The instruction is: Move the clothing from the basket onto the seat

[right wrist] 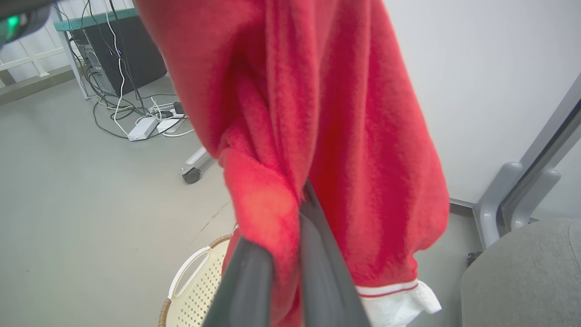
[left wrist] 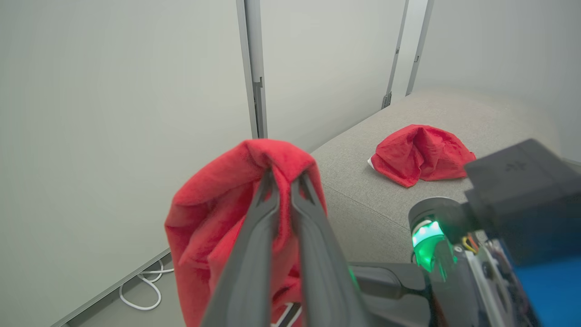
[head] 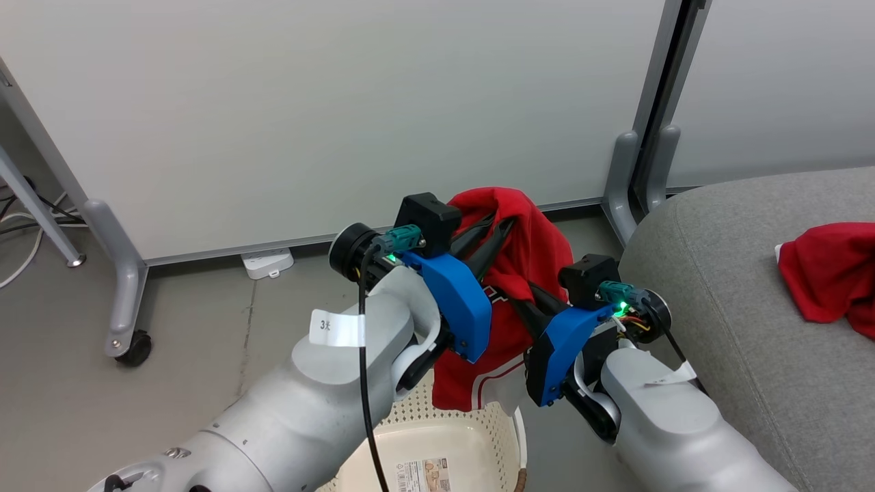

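Head view: both arms meet at the middle. The basket (head: 472, 420) is at 6 o'clock below them and the couch seat (head: 738, 287) at 3 o'clock.
Left wrist view: shows the far end of the seat (left wrist: 363, 195) and a white cable (left wrist: 144, 290) on the floor at 7 o'clock.
Right wrist view: shows the basket's white handle and brown rim (right wrist: 190, 272) at 7 o'clock, and tangled cables (right wrist: 118, 100) at 10 o'clock.
Red shirt (head: 530, 249): soft, fleecy cloth with a white hem and thin red stripe. It hangs in folds above the basket, clear of its floor.
Left tool (head: 502, 225) (left wrist: 283, 178): fingers pressed together, pinching the shirt's top fold, which drapes over the tips.
Right tool (head: 525, 309) (right wrist: 299, 213): fingers closed on the cloth lower down, at 4 o'clock from the left tool.
Second red garment (head: 830, 277) (left wrist: 420, 154): crumpled heap on the grey woven seat, well apart from both tools.
Basket: cream plastic, perforated walls, label on its floor.
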You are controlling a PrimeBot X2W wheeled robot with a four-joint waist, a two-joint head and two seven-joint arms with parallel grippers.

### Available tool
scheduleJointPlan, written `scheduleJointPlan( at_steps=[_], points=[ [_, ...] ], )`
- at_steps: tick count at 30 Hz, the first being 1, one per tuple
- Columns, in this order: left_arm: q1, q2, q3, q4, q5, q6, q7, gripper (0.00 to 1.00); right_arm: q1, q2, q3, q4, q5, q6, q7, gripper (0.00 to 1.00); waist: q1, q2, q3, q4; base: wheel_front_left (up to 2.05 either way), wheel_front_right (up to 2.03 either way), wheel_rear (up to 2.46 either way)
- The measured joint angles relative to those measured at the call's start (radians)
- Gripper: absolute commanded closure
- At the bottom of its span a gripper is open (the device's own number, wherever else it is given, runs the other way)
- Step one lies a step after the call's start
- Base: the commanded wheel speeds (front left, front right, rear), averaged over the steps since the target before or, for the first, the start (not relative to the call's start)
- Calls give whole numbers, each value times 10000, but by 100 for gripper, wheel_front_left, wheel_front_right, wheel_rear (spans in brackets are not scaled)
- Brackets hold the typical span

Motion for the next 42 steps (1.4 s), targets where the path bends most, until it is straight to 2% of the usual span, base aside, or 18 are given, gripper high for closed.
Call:
scheduleJointPlan(
  at_steps=[10,12,13,18,20,27,32,42],
  points=[
    [-1,0,-59,31,-153,48,-81,100,-142,0,253,270,257,0,-178,100,0,0,-4,-43,0,0,0],
    [0,-2,-61,58,-159,111,-127,55,-186,0,290,295,272,0,-186,100,0,0,1,-48,0,0,0],
    [3,-2,-48,75,-167,138,-136,2,-204,0,301,303,276,0,-211,100,0,0,5,-50,0,0,0],
    [307,0,288,48,-119,174,-234,0,-225,-2,309,309,316,0,-257,100,0,0,48,-53,0,0,0],
    [554,42,731,-184,125,238,-245,0,-226,-2,270,309,309,0,-261,100,0,0,77,-49,0,0,0],
    [2278,700,2767,-2090,2186,399,-257,0,-232,-2,-198,230,-6,0,-291,100,0,0,186,-15,0,0,0],
    [3922,1035,4023,-3173,3540,284,-257,0,-214,-29,-709,-69,-414,0,-301,100,0,0,253,-27,0,0,0],
    [5925,1135,6019,-4243,5735,75,-257,0,204,-75,-1503,-529,-1108,0,-303,100,0,0,324,3,0,0,0]
  ],
)
